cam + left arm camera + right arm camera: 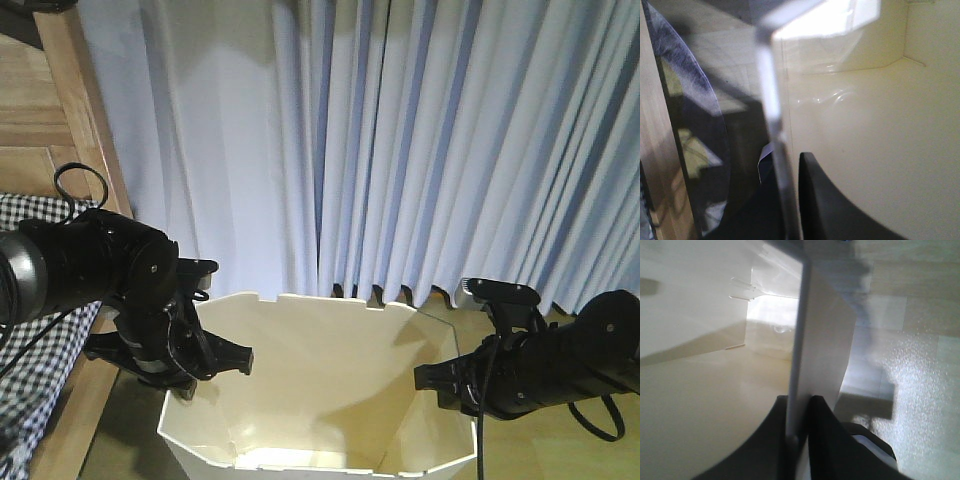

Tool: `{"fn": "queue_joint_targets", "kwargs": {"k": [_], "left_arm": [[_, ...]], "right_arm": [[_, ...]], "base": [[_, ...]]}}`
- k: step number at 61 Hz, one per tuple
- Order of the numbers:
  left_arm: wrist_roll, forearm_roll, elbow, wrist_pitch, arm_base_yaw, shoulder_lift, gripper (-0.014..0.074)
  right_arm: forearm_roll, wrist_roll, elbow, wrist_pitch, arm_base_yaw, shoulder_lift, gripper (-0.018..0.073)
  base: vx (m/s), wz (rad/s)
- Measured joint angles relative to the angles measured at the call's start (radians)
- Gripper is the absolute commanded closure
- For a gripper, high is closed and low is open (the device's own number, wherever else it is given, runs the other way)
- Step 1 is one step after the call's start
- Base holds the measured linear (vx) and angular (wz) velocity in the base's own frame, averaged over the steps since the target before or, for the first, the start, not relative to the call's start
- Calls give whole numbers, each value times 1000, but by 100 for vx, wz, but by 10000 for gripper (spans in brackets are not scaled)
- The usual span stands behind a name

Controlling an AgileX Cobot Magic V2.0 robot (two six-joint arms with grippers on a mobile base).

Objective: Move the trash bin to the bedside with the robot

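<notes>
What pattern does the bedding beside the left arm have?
The bedding has a black-and-white check pattern, which shows best in the exterior front-facing view.

Your front-facing camera sat high, between the black left arm (110, 265) and the black right arm (570, 360). It looked forward and down over the large cream-white plastic trash bin (330, 370) toward pale blue pleated curtains (450, 150), with the light-brown wooden bed frame (70, 90) at its left edge. Your left wrist camera looked along the left pincer (787, 175) from very close, the bin's wall edge blurred up the middle and the bin's interior to the right. Your right wrist camera looked along the right pincer (799, 402) equally close, interior to the left, pale floor (920, 380) to the right. All three views shared the bin's inside.
</notes>
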Motion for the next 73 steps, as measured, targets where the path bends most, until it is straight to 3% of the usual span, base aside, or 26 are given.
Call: {"fn": "queue_joint_targets", "kwargs": {"k": [32, 73], "left_arm": [[0, 0, 0, 0, 0, 0, 602], [0, 0, 0, 1, 0, 0, 602]], "right_arm": [[0, 0, 0, -1, 0, 0, 564], [0, 0, 0, 0, 0, 0, 564]], "base": [[22, 2], [3, -1]]}}
